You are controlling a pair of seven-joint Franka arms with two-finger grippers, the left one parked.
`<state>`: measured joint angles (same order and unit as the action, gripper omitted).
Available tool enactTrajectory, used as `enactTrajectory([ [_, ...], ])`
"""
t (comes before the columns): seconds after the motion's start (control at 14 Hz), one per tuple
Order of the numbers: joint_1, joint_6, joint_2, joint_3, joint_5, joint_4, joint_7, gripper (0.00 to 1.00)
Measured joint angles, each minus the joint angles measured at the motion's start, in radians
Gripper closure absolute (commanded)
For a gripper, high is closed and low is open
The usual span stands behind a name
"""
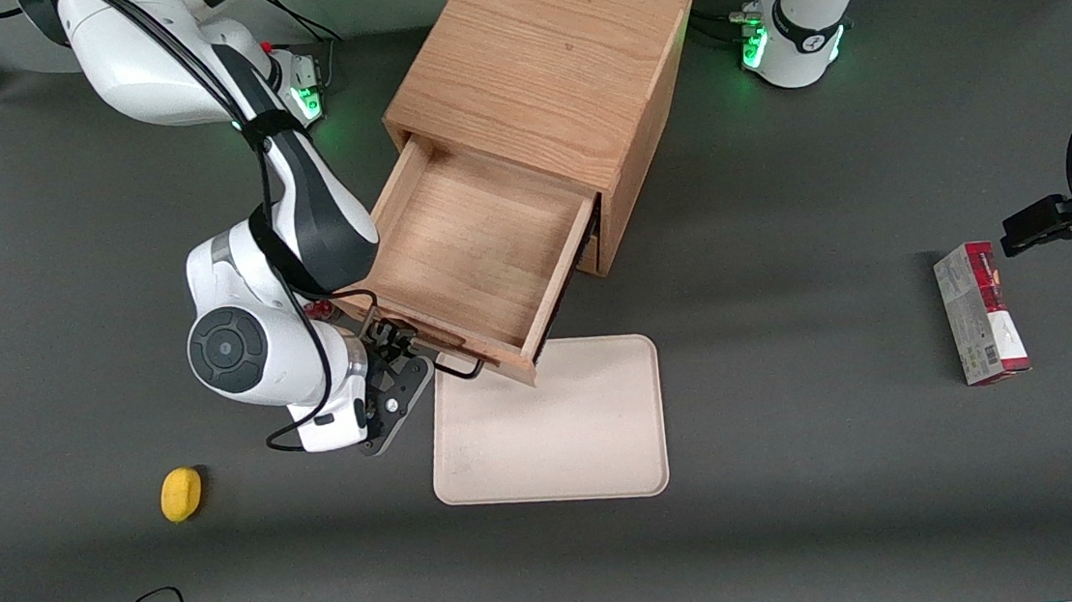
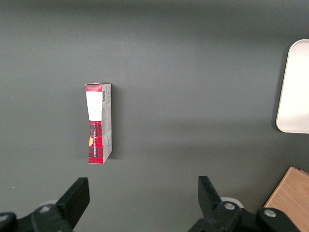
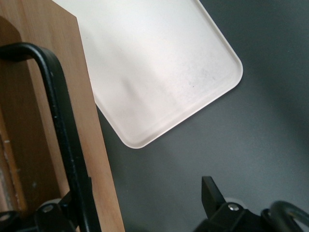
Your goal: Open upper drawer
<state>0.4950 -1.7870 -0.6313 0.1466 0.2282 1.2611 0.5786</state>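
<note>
The upper drawer of the cube-shaped wooden cabinet stands pulled far out, and its plain wooden tray interior shows empty. Its thin black bar handle is on the front panel, nearest the front camera. My right gripper is at that front panel, at the working arm's end of the handle. In the right wrist view the gripper is open. The handle and the panel's edge pass close by one finger; the other finger is well apart over the grey table. The lower drawer is hidden under the upper one.
A cream tray lies flat just under and in front of the open drawer; it also shows in the wrist views. A yellow object lies near the working arm. A red-and-white box lies toward the parked arm's end.
</note>
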Motion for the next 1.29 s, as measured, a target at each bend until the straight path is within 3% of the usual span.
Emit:
enactTrajectory([
  [1.29, -0.001, 0.033, -0.030, 0.002, 0.000, -0.129, -0.002, 0.00],
])
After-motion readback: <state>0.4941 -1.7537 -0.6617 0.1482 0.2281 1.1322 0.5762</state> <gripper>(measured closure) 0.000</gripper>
